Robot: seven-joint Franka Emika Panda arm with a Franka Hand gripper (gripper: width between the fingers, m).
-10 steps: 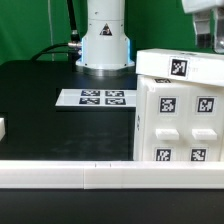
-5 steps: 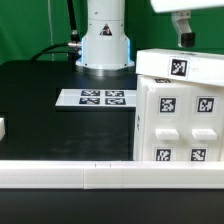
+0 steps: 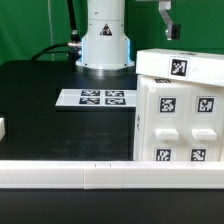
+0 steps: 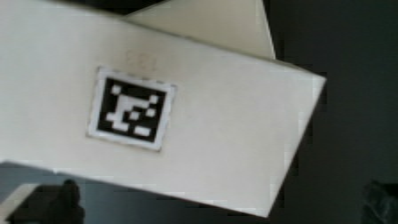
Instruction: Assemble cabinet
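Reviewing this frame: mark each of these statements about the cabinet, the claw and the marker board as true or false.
1. The claw holds the cabinet. False: in the exterior view it hangs above the cabinet, clear of it and holding nothing.
2. The marker board lies flat on the black table, at the cabinet's side toward the exterior view's left. True.
3. The cabinet's top face carries a black-and-white tag. True.
4. The marker board rests on top of the cabinet. False: it lies on the table, beside the cabinet.
5. The wrist view shows a white surface with a single tag. True.
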